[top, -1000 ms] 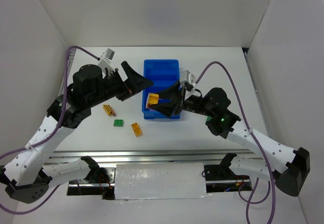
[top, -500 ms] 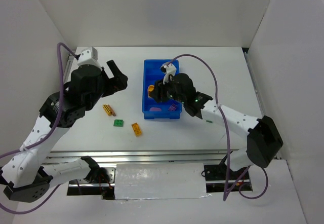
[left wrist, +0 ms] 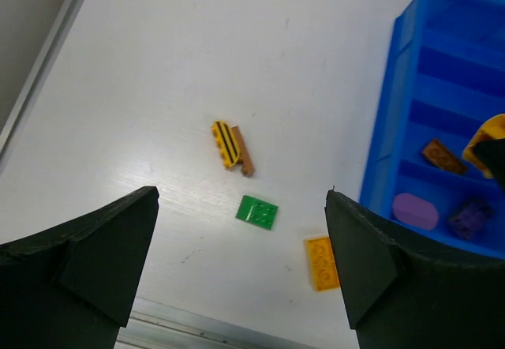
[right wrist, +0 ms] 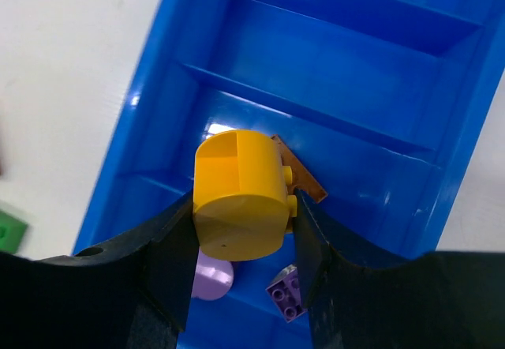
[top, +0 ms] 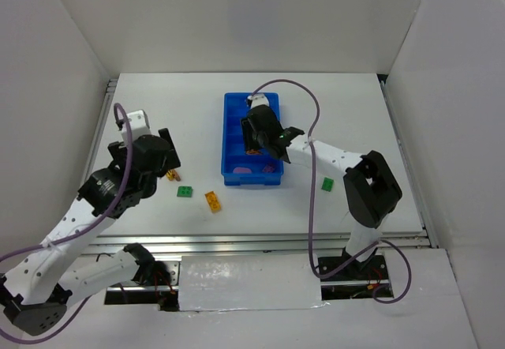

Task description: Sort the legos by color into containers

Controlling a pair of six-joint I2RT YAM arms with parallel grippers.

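yellow lego [right wrist: 239,195] | clamped in right pincer [right wrist: 243,230] | over blue tray [right wrist: 331,73]

Blue tray [top: 227,136] sits lengthwise on the worktop [top: 355,112], with crosswise dividers splitting it into a row of compartments. In the nearest compartment, a lilac oval piece [left wrist: 415,210] and a darker purple studded brick [left wrist: 471,216] lie side by side. Next one along holds a flat brown plate [left wrist: 442,156], and just above it a round yellow brick [right wrist: 239,193] is pinched between the right fingers [right wrist: 170,262]. Left of the tray, loose on the worktop, are a green plate [left wrist: 257,212], an orange-yellow brick [left wrist: 322,262] near it, and a yellow-and-black striped piece [left wrist: 226,142] touching a brown bar [left wrist: 245,158]. Another green brick [top: 327,183] lies right of the tray.
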